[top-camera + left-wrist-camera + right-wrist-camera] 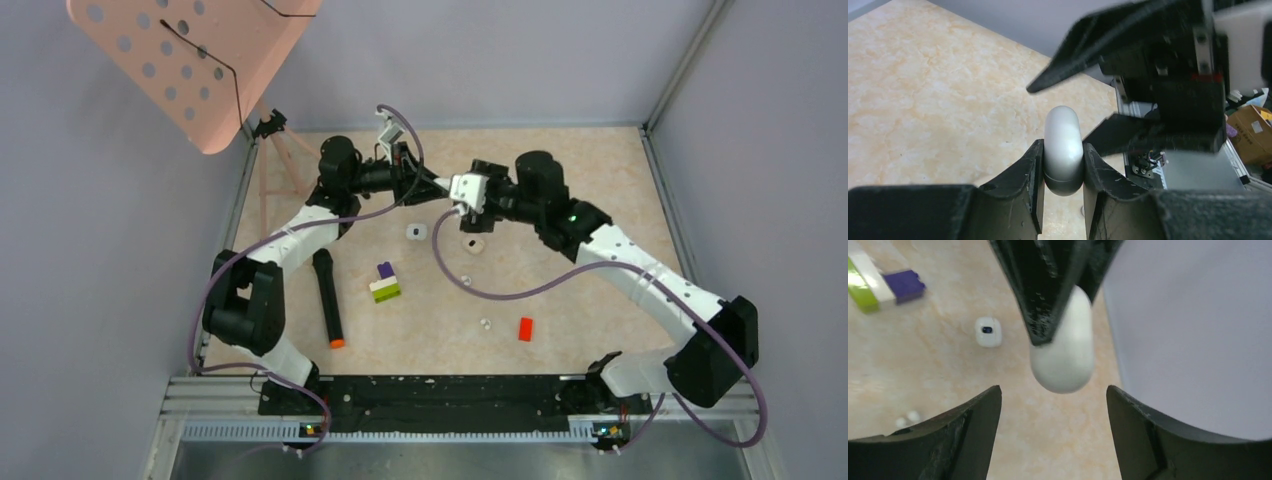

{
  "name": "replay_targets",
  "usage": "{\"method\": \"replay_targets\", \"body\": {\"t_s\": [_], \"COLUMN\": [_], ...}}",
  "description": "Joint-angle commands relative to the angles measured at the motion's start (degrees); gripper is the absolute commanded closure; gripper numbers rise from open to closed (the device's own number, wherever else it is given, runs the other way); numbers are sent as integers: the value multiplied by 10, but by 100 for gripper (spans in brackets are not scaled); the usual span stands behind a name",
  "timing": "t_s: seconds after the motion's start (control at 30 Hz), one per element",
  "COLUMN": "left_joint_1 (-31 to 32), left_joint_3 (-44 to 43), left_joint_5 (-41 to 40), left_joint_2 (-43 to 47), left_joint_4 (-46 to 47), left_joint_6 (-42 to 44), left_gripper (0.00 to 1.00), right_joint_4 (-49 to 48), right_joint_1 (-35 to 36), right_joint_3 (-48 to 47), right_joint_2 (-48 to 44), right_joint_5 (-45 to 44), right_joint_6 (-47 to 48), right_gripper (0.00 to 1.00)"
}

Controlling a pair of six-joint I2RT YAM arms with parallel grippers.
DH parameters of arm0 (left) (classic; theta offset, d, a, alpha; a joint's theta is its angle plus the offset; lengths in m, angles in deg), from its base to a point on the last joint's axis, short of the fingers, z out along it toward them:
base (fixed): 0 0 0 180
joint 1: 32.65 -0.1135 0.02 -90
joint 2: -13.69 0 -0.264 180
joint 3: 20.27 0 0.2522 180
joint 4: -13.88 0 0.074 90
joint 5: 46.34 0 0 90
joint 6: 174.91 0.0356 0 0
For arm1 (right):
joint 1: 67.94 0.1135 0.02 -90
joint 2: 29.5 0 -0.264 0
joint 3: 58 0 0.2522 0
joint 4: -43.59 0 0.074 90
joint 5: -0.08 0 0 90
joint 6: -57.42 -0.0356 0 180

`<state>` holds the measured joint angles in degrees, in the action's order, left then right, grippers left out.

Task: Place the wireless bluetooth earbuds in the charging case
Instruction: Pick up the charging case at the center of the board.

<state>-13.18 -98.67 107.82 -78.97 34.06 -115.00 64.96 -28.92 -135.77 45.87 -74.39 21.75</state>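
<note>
My left gripper (1063, 152) pinches the smooth white charging case (1063, 125) in mid-air, my right gripper (1053, 395) gapes open close to it, the earbuds (485, 323) lie loose on the table (590, 330) below, and a clumsy nudge from the right could pop the case free.

The smooth white pebble-shaped plastic case (1063, 150) is hidden at both flanks by the left jaws clamping it. Just beyond one tip of the right jaws, two tiny white plastic bits (907, 417) blur, their shape unreadable.
</note>
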Motion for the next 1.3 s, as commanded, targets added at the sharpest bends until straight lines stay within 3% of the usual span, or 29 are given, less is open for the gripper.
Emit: {"method": "replay_targets", "body": {"t_s": [0.0,0.13,0.23,0.4,0.83,0.93,1.13,1.2,1.27], "left_joint_1": [-3,-4,-4,-1,16,18,20,20,19], "left_joint_3": [-13,-3,-1,0,-5,-9,-13,-12,-14], "left_joint_5": [45,83,101,89,88,88,80,72,51], "left_joint_2": [4,16,23,30,39,37,37,38,39], "left_joint_4": [57,63,70,71,55,49,49,45,32], "left_joint_6": [28,86,124,152,167,171,175,179,178], "left_gripper": [98,98,99,100,100,100,99,93,75], "right_joint_4": [189,361,422,427,407,407,408,407,407], "right_joint_1": [-91,-146,-148,-148,-131,-127,-125,-125,-125], "right_joint_3": [-154,-297,-346,-370,-388,-391,-389,-389,-394], "right_joint_2": [2,74,114,152,195,199,207,207,206], "right_joint_5": [179,295,335,394,411,415,412,405,398], "right_joint_6": [-171,-227,-218,-234,-239,-238,-241,-239,-238], "right_gripper": [24,28,34,38,41,48,73,81,85]}}
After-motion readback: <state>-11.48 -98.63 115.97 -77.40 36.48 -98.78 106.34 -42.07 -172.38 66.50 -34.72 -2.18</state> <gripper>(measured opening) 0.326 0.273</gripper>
